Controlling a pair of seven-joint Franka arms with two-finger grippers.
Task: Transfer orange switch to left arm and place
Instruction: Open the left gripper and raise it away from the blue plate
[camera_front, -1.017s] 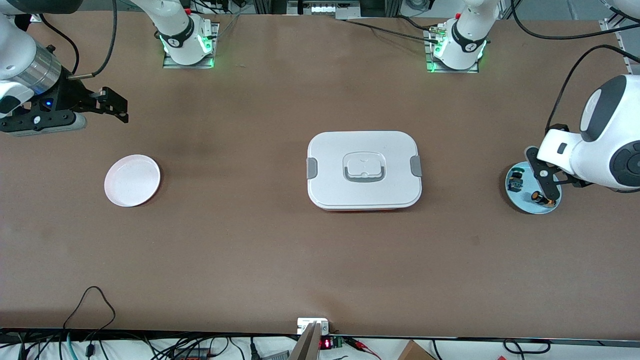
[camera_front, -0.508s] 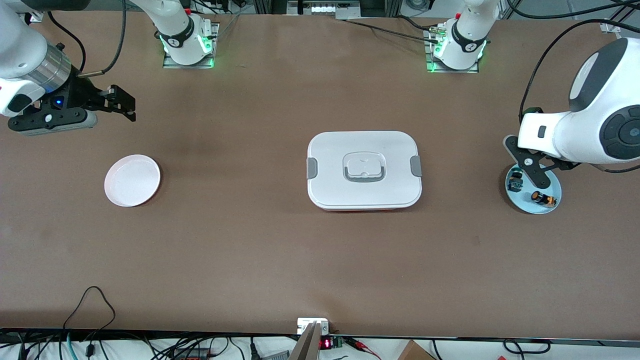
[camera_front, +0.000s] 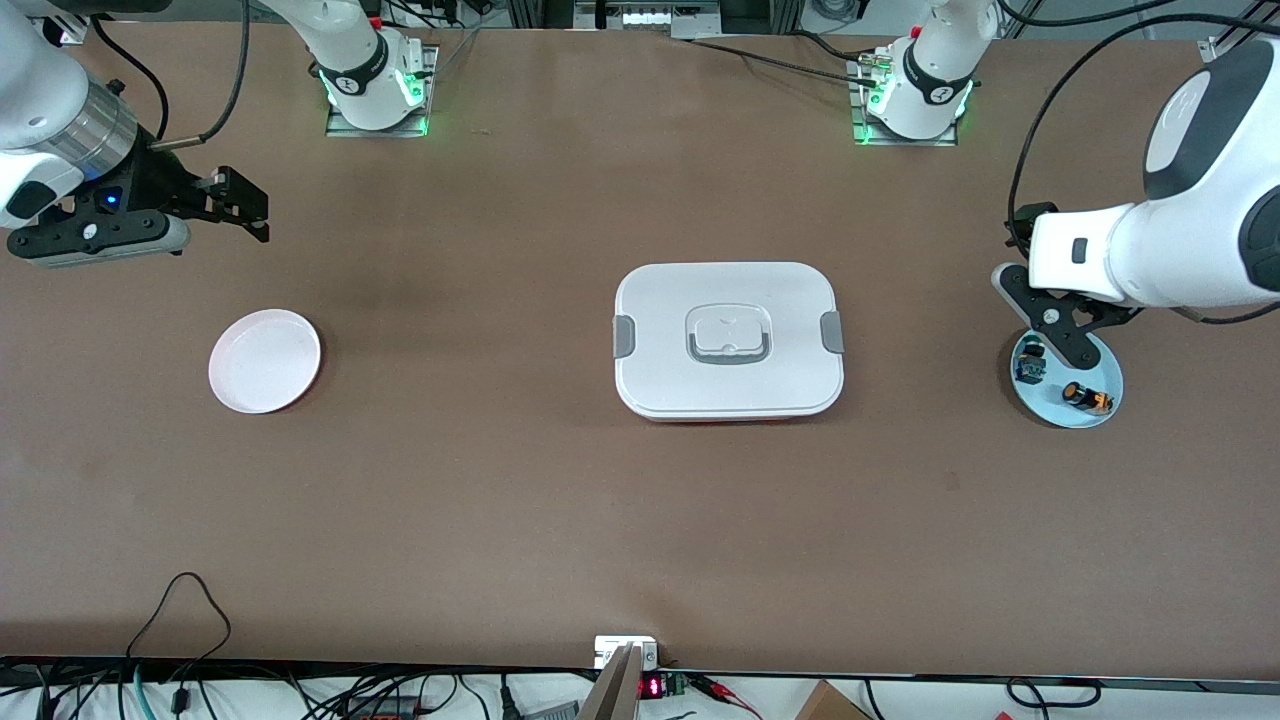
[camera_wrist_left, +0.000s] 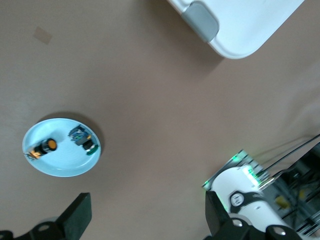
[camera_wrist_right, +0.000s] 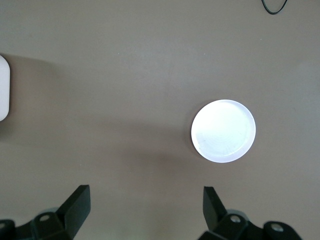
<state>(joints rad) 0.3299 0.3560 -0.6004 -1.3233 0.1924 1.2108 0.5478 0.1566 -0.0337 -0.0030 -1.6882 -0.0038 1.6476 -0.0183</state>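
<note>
You've got a brown table with 2 round plates on it. The white plate sits bare toward the right arm's end. The light blue plate sits toward the left arm's end and carries a small dark blue-green component. At the table's edge nearest the front camera you'll see black cables and a small red digit display.

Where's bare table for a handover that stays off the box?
Bare table lies between the white plate and the box, between the box and the blue plate, and all along the camera edge. The blue plate is crowded: the orange switch, a blue-green component and the left hand over it.
</note>
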